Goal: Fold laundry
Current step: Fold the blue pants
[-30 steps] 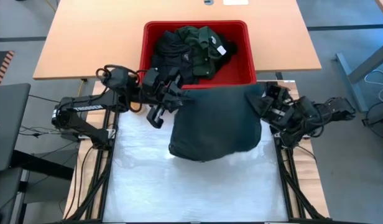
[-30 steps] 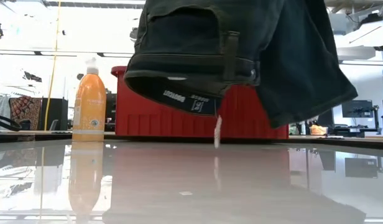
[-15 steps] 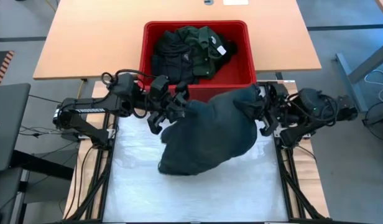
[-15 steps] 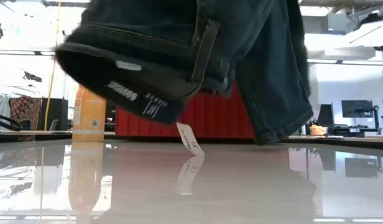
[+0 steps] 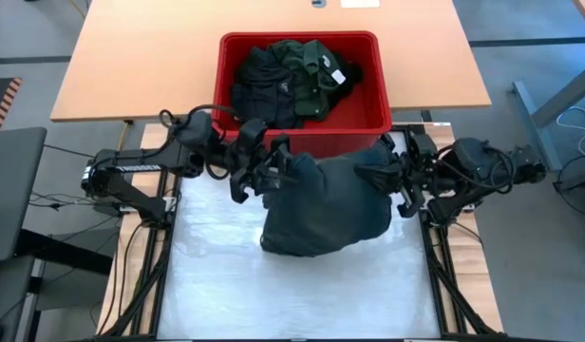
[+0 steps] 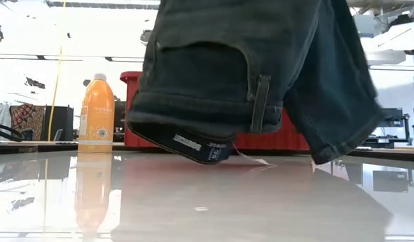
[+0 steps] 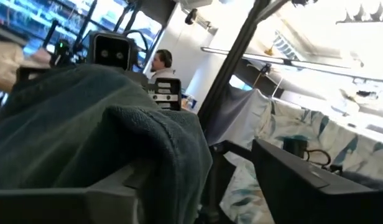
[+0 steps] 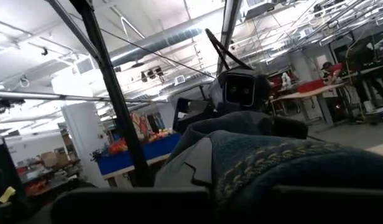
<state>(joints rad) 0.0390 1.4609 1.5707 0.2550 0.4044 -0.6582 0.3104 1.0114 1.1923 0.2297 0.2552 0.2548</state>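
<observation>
While one dark garment hangs between my two arms, here is where the folding stands.

Progress: early, by my reading. Nothing on the white work surface point(image 5: 302, 294) is folded yet; the garment in hand point(image 5: 326, 204) is bunched, its lower edge hanging above the surface at table centre.

Garment in hand: dark denim-like cloth with a belt loop and a printed waistband label point(image 6: 193, 143). In the low view the waistband dips to just above the tabletop, one leg drooping beside it.

Left gripper point(image 5: 264, 169): at 9 o'clock of the garment, against its upper corner. I see cloth draped over the fingers in the left wrist view, but I cannot tell whether the jaws are apart or gripping.

Right gripper point(image 5: 392, 176): at 3 o'clock of the garment, jaws clamped together on the cloth's opposite corner; the right wrist view shows the fabric bunched over them.

Left to do: spread this piece flat, fold it, then take the rest.

Remaining laundry point(image 5: 292, 76): black and dark green pieces heaped in the red basket point(image 5: 373, 114), at 12 o'clock of the work surface, a white neck label point(image 5: 337, 77) showing on the green one.

Around: an orange bottle point(image 6: 97, 111) stands beside the basket in the low view. A person point(image 7: 159, 62) shows far off in the room.

In the way: the basket's near wall sits just behind the hanging cloth, so I judge a snag possible when spreading.
</observation>
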